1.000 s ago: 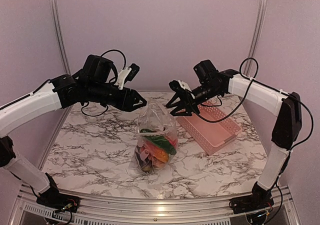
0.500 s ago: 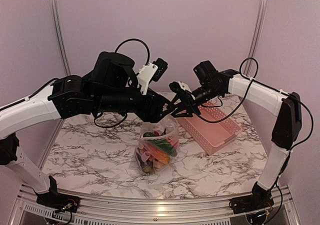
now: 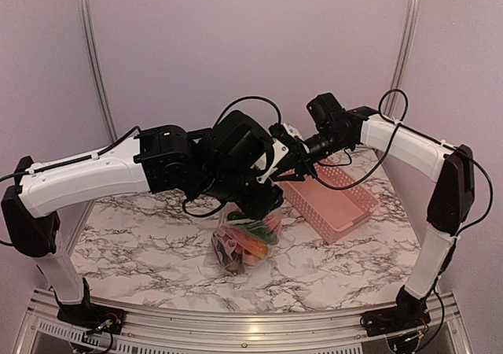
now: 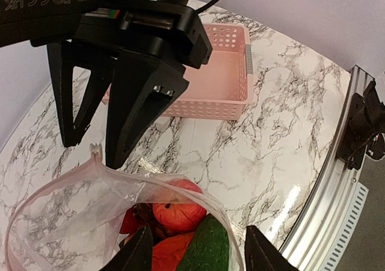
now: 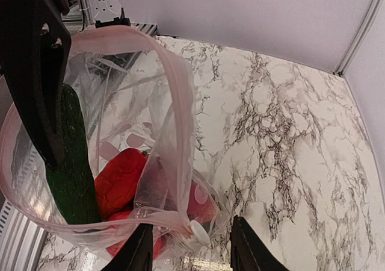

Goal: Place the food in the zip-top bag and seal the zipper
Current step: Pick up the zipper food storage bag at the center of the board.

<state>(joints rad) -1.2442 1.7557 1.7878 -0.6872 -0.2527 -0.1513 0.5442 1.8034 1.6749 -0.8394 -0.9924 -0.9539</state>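
**Filled bag with open mouth, both hands at the rim**

The bag (image 5: 162, 123) stands on the counter (image 5: 289, 132) directly beneath both hands, its mouth spread into a wide loop. Food lies inside. A cucumber (image 5: 72, 162) leans against the wall under the left hand's finger, and red fruit (image 5: 123, 177) is heaped beside it. The basket (image 4: 204, 105), beyond the right hand in the left wrist view, shows no food in its visible part.

The left hand (image 4: 198, 232) hangs over the mouth with its fingers wide apart and nothing gripped. The right hand (image 5: 191, 223) is likewise spread. The zipper (image 5: 182, 102) and its small white tab (image 5: 197, 230) pass between its fingers, but neither finger is seen pressing on them.

On this evidence the loading step appears complete and the sealing step is not yet done. The two sides of the strip stand well apart and must be brought together and pressed shut along the whole mouth.
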